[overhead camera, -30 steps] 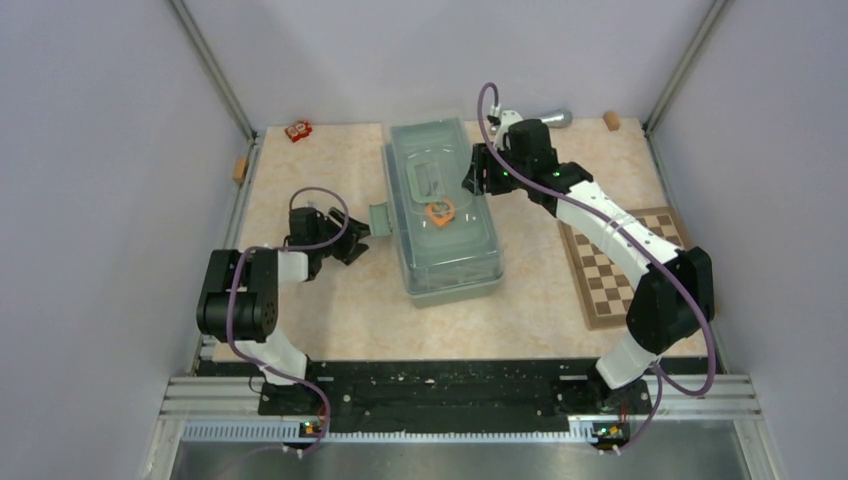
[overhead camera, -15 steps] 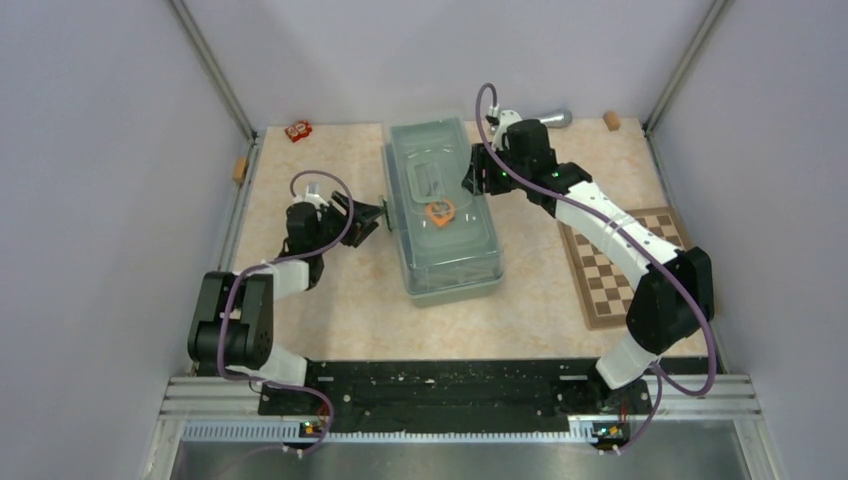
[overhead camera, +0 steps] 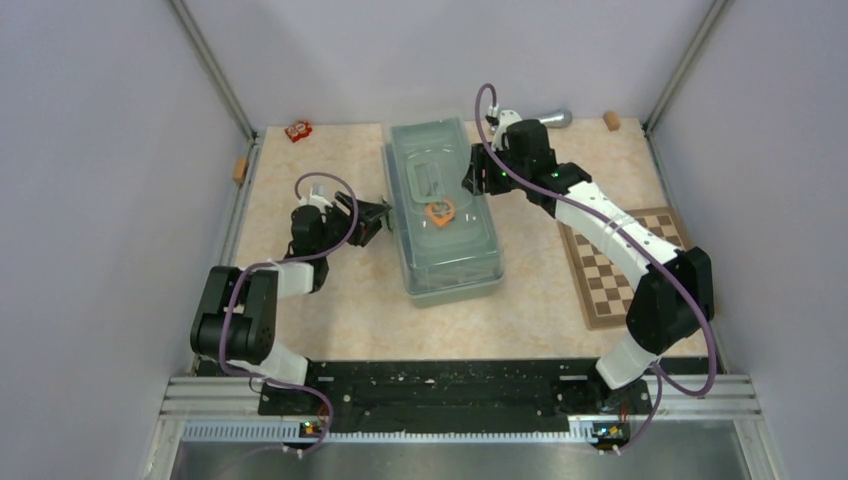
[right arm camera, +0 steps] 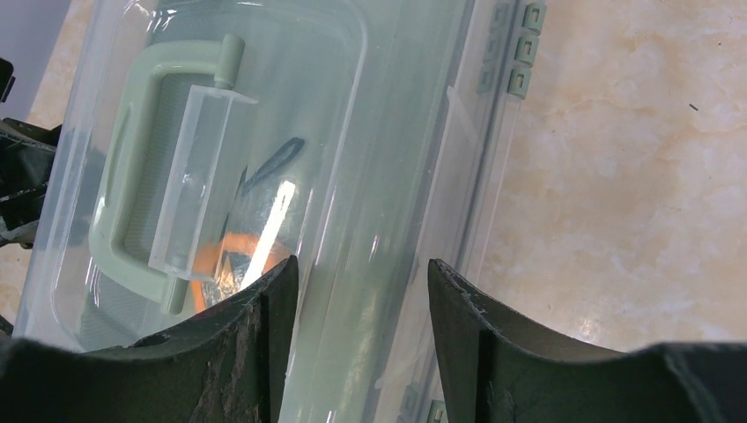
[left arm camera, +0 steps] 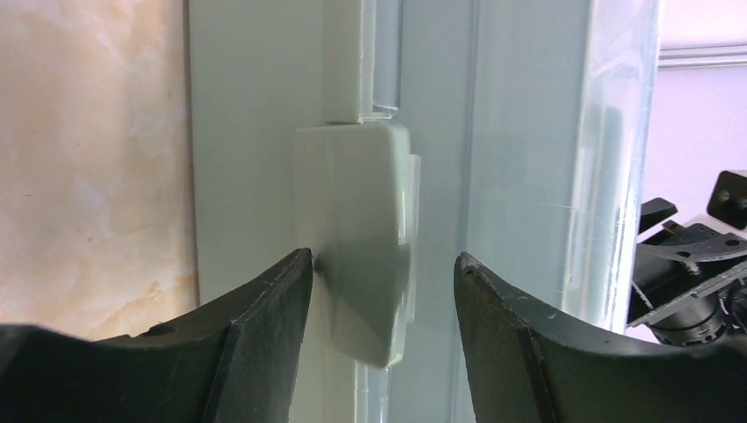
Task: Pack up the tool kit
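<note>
Toolbox (overhead camera: pixel 450 255) in the middle of the table (overhead camera: pixel 340 320), long side running away from the arms, translucent lid (right arm camera: pixel 291 106) shut, green handle (right arm camera: pixel 114 176) flat on top, orange item (overhead camera: pixel 438 211) dimly visible through the lid. On the toolbox's left wall, a green latch (left arm camera: pixel 357 238). Left gripper (left arm camera: pixel 383 260) open at that wall, jaws set either side of the latch, one fingertip right at its edge. Right gripper (right arm camera: pixel 359 264) open above the toolbox's right edge, jaws spread over the lid, gripping nothing. Chessboard (overhead camera: pixel 625 265) right of the toolbox; grey cylinder (overhead camera: pixel 553 118) behind its far right corner.
</note>
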`<move>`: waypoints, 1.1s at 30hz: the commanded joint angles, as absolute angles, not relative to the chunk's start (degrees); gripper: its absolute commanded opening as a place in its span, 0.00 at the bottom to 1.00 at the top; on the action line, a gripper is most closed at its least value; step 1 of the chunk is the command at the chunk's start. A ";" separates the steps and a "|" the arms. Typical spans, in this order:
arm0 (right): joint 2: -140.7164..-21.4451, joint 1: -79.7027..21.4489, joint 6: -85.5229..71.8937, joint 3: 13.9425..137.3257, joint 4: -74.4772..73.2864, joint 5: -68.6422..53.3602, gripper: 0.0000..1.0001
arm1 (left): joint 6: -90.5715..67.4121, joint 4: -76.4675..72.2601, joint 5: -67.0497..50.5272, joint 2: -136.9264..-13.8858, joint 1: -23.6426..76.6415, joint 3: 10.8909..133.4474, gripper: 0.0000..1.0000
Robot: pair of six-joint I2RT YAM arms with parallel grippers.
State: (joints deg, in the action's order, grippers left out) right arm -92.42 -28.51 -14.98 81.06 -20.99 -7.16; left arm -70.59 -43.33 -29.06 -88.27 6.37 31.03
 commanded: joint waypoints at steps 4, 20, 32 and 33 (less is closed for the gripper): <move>-92.63 -29.27 -12.91 80.53 -24.59 -4.75 0.54 | -72.70 -48.64 -29.86 -82.30 7.03 30.93 0.65; -92.24 -29.58 -12.93 80.24 -24.26 -4.84 0.54 | -74.37 -47.87 -27.48 -83.68 8.53 30.52 0.58; -92.07 -29.69 -13.07 80.04 -24.07 -4.88 0.53 | -77.86 -51.99 -25.57 -86.38 8.53 27.74 0.25; -91.98 -29.64 -13.06 79.99 -24.08 -4.85 0.53 | -77.53 -51.69 -25.36 -86.43 8.53 27.62 0.24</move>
State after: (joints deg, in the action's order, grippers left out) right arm -92.40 -28.77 -14.59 81.06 -20.75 -6.76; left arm -76.86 -47.46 -23.88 -85.89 7.16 28.08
